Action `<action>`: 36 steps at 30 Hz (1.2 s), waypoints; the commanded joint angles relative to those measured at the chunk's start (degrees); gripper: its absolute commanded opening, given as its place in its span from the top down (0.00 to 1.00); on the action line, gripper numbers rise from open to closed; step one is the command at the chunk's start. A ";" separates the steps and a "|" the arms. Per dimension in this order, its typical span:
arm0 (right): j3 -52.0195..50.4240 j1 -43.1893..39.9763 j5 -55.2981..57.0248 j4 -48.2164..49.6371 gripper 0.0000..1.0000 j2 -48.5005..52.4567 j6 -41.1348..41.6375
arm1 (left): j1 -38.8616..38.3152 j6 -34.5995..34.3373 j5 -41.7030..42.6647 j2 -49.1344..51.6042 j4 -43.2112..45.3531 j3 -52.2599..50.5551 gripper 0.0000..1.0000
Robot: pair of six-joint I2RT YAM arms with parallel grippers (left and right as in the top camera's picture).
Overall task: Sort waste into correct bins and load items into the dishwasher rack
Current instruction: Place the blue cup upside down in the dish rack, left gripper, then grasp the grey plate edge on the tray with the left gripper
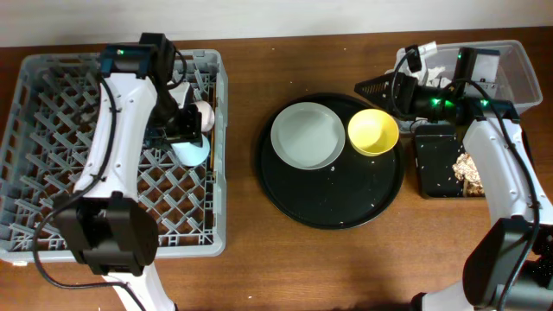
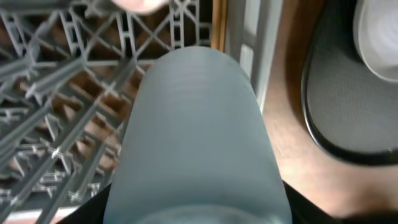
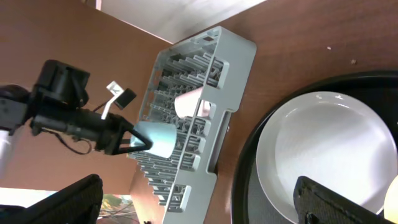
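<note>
Blue cup hangs clamped in your left jaws over the dishwasher rack, just beside the pink cup, likely so it can settle between pegs. Your right jaws gape empty by the clear tub.

The left arm reaches forward, wrist bent down, and the left gripper is clamped on a light blue cup between its fingers. The right arm turns inward at the wrist, and the right gripper points sideways with its fingers spread wide.
</note>
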 commanded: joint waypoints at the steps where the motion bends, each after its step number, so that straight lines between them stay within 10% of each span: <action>1: 0.44 0.11 0.52 -1.05 0.02 -0.66 -2.08 | 0.22 -1.03 -1.95 -1.55 4.98 -4.66 0.51; 6: 0.44 0.11 0.72 -1.60 0.02 -0.66 -2.10 | 0.22 -1.16 -2.36 -1.55 11.39 -10.01 0.50; 12: 0.44 0.11 0.72 -1.79 0.02 -0.66 -2.10 | 0.22 -1.14 -2.32 -1.55 12.41 -10.01 0.07; 19: 0.83 0.11 12.44 -5.84 0.02 -0.96 -2.19 | -1.42 0.66 -0.37 -1.57 5.09 8.41 0.07; 26: 22.95 -2.08 44.30 -33.75 0.02 -1.55 -7.39 | -14.10 5.62 -1.60 -0.04 9.51 13.51 0.07; 36: 33.05 -10.93 47.76 -43.85 0.02 -1.01 -6.36 | -30.40 8.46 -2.40 12.35 16.61 13.51 0.16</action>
